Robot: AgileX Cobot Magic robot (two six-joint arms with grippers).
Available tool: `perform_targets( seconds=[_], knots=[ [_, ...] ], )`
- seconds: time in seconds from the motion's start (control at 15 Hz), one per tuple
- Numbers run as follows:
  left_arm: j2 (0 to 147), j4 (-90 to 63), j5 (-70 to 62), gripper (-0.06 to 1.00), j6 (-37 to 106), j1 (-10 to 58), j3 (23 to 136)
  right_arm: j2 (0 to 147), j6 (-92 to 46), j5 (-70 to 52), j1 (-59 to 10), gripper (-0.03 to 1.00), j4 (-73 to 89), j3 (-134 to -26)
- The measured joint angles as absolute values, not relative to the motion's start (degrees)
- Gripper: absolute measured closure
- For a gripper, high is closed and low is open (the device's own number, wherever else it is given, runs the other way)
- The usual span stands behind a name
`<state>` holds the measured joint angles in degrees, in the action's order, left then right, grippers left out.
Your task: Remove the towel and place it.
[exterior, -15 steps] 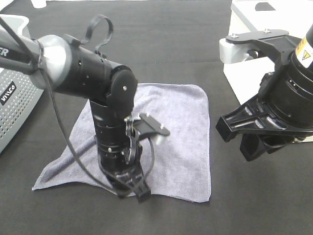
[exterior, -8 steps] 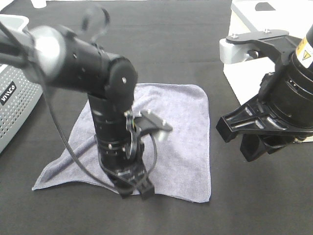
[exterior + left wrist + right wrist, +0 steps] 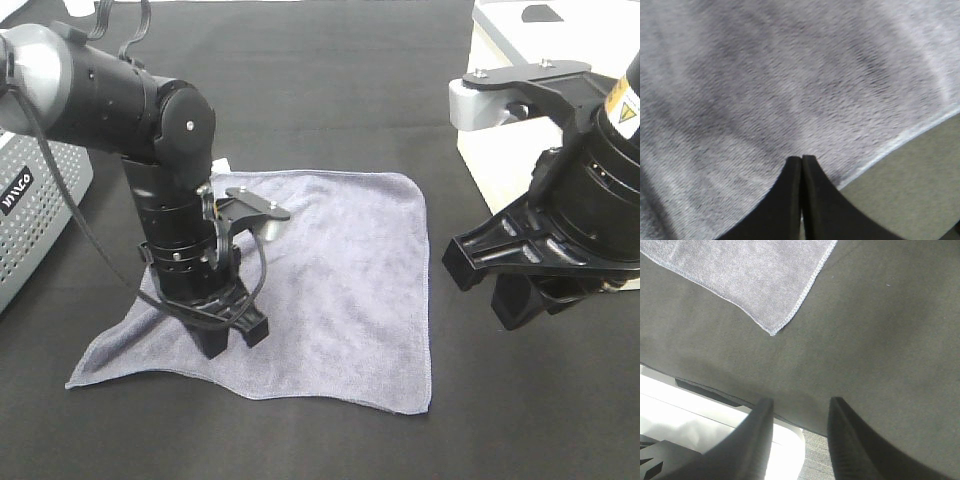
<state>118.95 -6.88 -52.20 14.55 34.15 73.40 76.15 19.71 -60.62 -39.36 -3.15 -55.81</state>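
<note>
The grey-blue towel (image 3: 345,280) lies spread flat on the black table, its stitched edge showing in the left wrist view (image 3: 900,137). My left gripper (image 3: 230,335) points down over the towel's front-left part. Its fingers are shut tip to tip (image 3: 801,162) just inside that edge, with no cloth visibly pinched between them. My right gripper (image 3: 520,300) hangs off the towel's right side, above bare table. The right wrist view shows it open and empty (image 3: 800,407), with one towel corner (image 3: 772,330) ahead of it.
A grey perforated basket (image 3: 30,210) stands at the left edge. A white raised platform (image 3: 545,60) sits at the back right, and its white surface (image 3: 685,410) shows under the right gripper. A black cable (image 3: 110,270) loops off the left arm.
The left arm swung left across the towel, taking its shut gripper from the front-middle edge to the front-left part. The towel and the right arm stayed put.
</note>
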Motion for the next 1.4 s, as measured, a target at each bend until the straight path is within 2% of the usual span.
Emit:
perform_targets(
  seconds=[0.73, 0.93, 1.0, 1.07, 1.27, 1.33, 1.4],
  knots=[
    [117.7, -13.5, -60.4, 0.94, 20.3, 35.1, 71.2, 76.1, 19.3, -62.0, -39.4, 0.60, -3.6, -55.8],
    [110.7, -11.9, -60.3, 0.94, 15.4, 35.1, 71.2, 74.3, 19.3, -62.8, -39.4, 0.60, -3.6, -55.8],
    [109.3, -11.1, -60.8, 0.91, 13.1, 35.1, 71.6, 73.7, 19.3, -63.0, -39.4, 0.58, -3.6, -55.8],
    [108.3, -10.4, -61.2, 0.81, 10.7, 35.1, 72.2, 73.5, 19.3, -63.9, -39.4, 0.53, -3.6, -56.1],
    [106.1, -8.8, -63.1, 0.25, 3.9, 35.1, 75.1, 73.5, 19.1, -68.3, -39.4, 0.24, -3.6, -58.2],
    [105.9, -8.5, -64.9, 0.16, 3.2, 35.1, 76.6, 73.5, 18.8, -69.2, -39.4, 0.18, -3.6, -58.9],
    [105.9, -8.4, -67.0, 0.13, 3.0, 35.1, 78.6, 73.5, 18.7, -69.3, -39.4, 0.15, -3.6, -59.8]
  ],
)
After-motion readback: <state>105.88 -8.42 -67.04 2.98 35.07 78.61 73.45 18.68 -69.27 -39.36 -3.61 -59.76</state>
